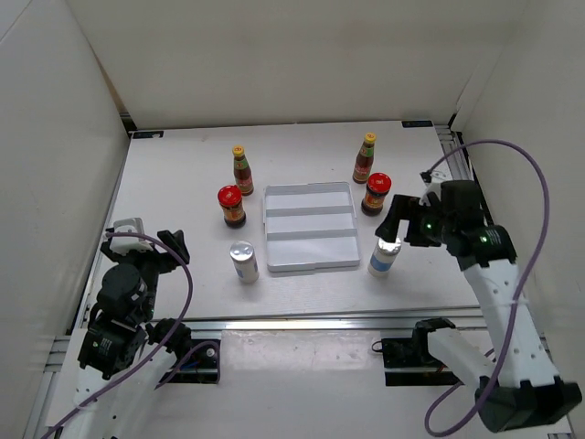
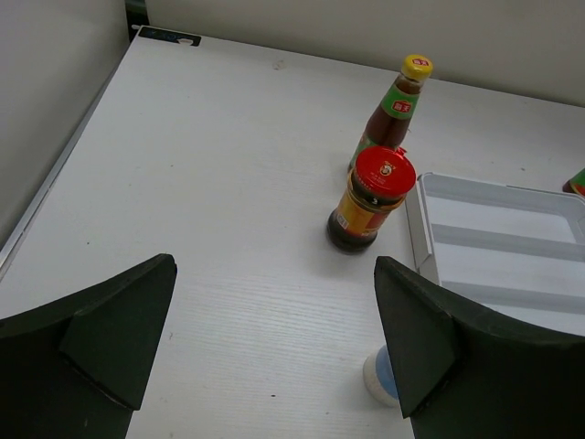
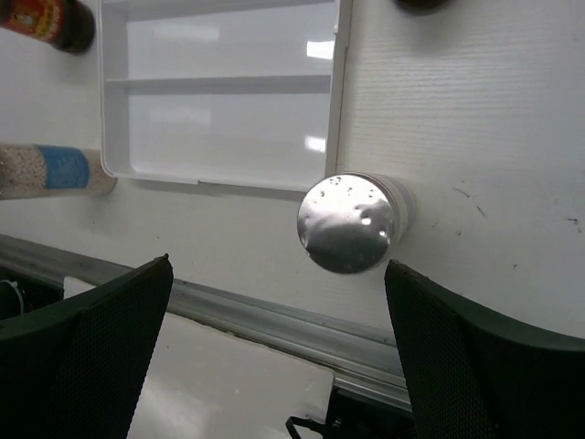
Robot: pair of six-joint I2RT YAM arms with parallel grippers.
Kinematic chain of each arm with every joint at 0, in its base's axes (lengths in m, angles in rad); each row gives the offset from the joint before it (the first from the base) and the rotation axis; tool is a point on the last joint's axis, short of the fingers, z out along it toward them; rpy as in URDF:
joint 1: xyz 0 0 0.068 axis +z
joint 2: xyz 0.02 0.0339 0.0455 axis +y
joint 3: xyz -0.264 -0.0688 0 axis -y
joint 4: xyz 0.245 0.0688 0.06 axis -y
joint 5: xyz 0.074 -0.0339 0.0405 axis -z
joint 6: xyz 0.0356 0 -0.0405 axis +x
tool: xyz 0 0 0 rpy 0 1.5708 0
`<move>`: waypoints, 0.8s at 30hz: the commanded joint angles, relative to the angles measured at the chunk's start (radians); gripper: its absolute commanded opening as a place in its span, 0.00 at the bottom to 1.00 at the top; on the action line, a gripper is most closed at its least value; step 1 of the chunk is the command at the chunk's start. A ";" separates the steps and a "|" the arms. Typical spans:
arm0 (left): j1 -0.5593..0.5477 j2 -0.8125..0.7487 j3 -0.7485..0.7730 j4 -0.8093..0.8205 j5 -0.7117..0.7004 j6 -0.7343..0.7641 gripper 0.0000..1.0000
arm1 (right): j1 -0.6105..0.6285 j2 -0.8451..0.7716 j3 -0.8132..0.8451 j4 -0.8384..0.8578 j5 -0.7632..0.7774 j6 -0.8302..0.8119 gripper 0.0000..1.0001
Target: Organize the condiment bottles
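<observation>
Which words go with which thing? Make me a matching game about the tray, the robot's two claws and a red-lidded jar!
Things:
1. white tray
2. right claw
3. left claw
4. left red-lidded jar

Words:
A. open, nothing between its fingers
B. standing upright on the table beside a yellow-capped sauce bottle
C. in the middle, nothing in it
D. open, just over a silver-topped shaker

Pairs: 1-C, 2-D, 3-A, 4-B.
</observation>
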 commanded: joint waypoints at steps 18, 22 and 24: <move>0.036 0.005 0.024 0.004 -0.001 0.008 1.00 | 0.265 0.272 -0.068 0.074 0.435 0.032 1.00; 0.036 0.005 0.024 0.004 -0.001 0.008 1.00 | 0.265 0.312 -0.086 0.095 0.435 0.041 1.00; 0.036 0.005 0.024 0.004 -0.010 0.008 1.00 | 0.265 0.323 -0.097 0.109 0.425 0.041 0.99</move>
